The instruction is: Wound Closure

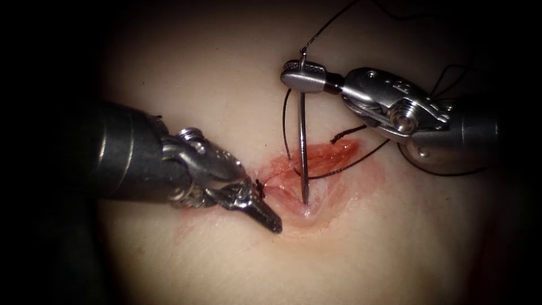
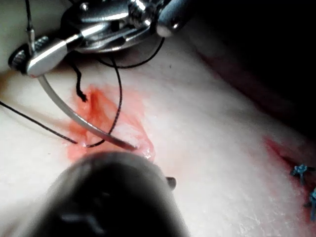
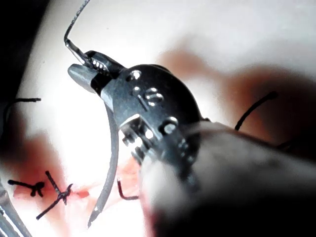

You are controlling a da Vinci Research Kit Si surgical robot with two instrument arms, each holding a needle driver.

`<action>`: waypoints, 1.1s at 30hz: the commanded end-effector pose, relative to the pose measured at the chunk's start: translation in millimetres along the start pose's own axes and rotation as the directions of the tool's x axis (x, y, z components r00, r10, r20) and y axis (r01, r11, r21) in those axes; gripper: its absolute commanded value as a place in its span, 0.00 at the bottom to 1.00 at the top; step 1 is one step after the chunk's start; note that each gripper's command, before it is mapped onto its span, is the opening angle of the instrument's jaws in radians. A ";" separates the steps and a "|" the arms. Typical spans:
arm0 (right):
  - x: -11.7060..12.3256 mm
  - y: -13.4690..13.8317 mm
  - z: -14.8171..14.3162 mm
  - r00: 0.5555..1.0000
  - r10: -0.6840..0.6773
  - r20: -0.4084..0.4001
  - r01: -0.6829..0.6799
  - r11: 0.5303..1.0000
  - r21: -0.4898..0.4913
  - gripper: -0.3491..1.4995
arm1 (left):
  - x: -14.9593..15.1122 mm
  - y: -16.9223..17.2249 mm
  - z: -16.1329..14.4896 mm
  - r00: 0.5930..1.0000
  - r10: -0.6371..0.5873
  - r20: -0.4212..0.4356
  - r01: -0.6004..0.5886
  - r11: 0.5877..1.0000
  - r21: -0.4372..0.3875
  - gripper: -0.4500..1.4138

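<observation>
My right tool (image 1: 289,73) is shut on the curved needle (image 1: 303,147) close to its thread end, above the cut (image 1: 330,153). The needle runs down from the jaws, and its tip touches the tissue (image 1: 197,68) at the cut's lower end. I cannot tell whether the tip has gone in. Black thread (image 1: 330,25) leads up from the needle's tail. My left tool (image 1: 266,216) lies on the tissue just left of the cut, shut and holding nothing. The needle (image 2: 74,116) arcs from the right tool (image 2: 29,61) to the cut. The needle (image 3: 112,163) also hangs below the right tool (image 3: 81,69).
A tied knot (image 1: 259,184) with short ends sits at the cut's left end beside the left tool. Loose black thread (image 1: 350,164) loops across the cut. Red fluid (image 1: 316,161) stains the cut. Knots (image 3: 59,195) show near the needle tip. Blue stitches (image 2: 301,173) lie farther off.
</observation>
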 end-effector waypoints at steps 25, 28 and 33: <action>-1.8 -0.7 1.2 0.990 0.130 0.056 -0.129 0.991 -0.031 0.00 | 0.2 -5.1 3.1 0.999 0.028 0.034 -0.032 0.991 0.133 0.00; -2.0 -0.8 1.2 0.986 0.144 0.079 -0.143 0.990 -0.021 0.00 | 0.2 -5.1 3.0 0.999 0.028 0.034 -0.033 0.991 0.132 0.00; -2.3 -1.0 1.2 0.985 0.147 0.086 -0.146 0.989 -0.020 0.00 | 0.2 -5.0 2.9 0.999 0.028 0.032 -0.032 0.991 0.133 0.00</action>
